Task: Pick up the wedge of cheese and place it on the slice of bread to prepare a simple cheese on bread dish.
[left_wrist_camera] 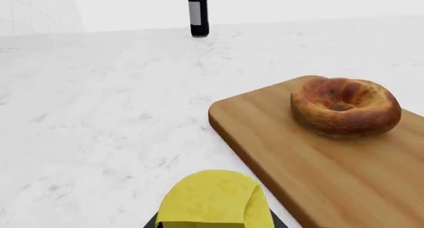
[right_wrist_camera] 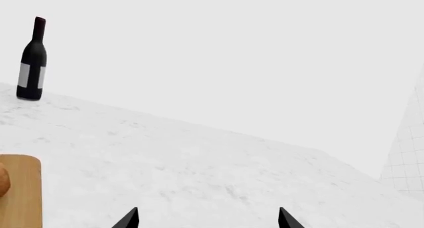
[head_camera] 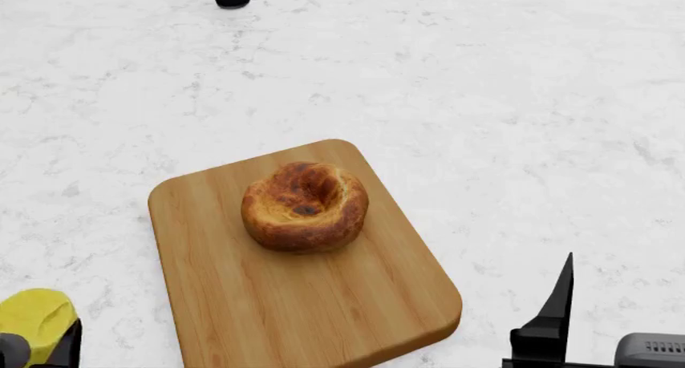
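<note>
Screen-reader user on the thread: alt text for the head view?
A round browned bun with a hollow centre sits on a wooden cutting board on a white marble counter. The yellow cheese wedge shows at the lower left, in the left claw; the empty right claw is lower right.

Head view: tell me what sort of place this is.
Probably a simulated kitchen counter set for food prep: a white marble-look worktop, a wooden cutting board carrying the slice of bread, and a dark wine bottle standing farther back. The walls are blank white.
</note>
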